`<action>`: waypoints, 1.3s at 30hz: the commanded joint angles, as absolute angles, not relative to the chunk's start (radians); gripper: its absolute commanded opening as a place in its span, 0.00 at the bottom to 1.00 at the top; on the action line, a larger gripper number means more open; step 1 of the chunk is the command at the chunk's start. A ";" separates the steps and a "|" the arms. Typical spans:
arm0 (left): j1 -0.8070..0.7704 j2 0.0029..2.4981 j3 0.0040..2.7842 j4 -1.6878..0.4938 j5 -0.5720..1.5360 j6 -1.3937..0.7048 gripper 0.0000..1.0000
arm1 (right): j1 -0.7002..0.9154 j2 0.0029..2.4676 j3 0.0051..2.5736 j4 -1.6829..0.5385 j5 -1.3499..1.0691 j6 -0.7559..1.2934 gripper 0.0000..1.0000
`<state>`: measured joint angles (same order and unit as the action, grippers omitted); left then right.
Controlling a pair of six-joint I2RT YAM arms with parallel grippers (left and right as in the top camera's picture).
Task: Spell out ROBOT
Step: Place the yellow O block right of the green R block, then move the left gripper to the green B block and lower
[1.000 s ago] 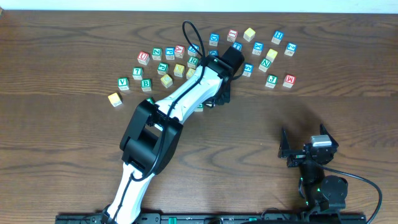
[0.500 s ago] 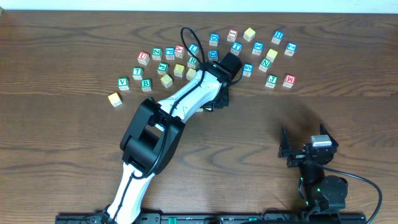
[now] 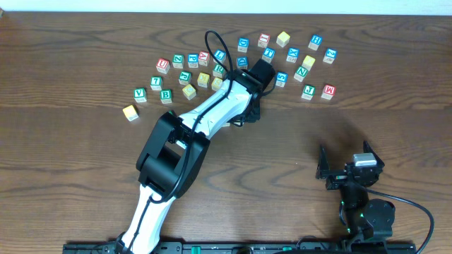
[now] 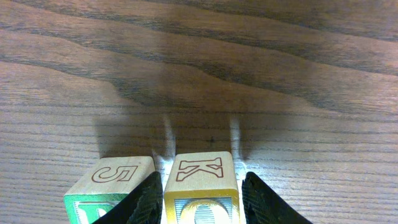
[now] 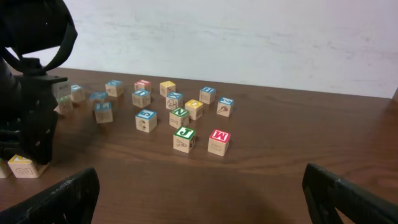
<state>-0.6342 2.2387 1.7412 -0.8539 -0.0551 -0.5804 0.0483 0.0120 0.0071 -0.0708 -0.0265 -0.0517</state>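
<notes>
Overhead, the dark wooden table (image 3: 70, 183) takes up nearly everything, and the white left arm (image 3: 205, 116) lies long across it, reaching from the near edge into the scatter of cubes. The right arm (image 3: 364, 212) sits folded at the near right, well apart from it all. The right gripper (image 3: 345, 161) gapes wide with nothing between its fingers, which show at both lower corners of the right wrist view.

The alphabet cubes (image 3: 292, 55) lie loose over the far half of the table, in no row. A green-bordered B cube (image 3: 166, 95) sits on the left near a green V cube (image 3: 140, 93), with a red U cube (image 3: 162, 65) behind them. A lone yellow cube (image 3: 130, 112) is off at the group's left edge, and a far yellow cube (image 3: 283, 37) lies at the back.

In the left wrist view the left gripper (image 4: 202, 190) stands astride a K cube (image 4: 202, 177), a dark finger (image 4: 149, 202) close on each side; whether they pinch it I cannot tell. Its yellow-bordered near face is cut off by the frame, and a 5 cube (image 4: 115, 180) sits just beside it on the wood
</notes>
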 commanded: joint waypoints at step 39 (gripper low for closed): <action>-0.100 1.914 1.615 -0.860 -0.039 -0.326 0.63 | 0.054 0.007 0.006 -0.075 -0.029 -0.038 0.99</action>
<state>-0.0994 1.9018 1.6741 -0.8742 -0.0574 -0.3904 0.0483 0.0120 0.0071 -0.0704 -0.0265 -0.0517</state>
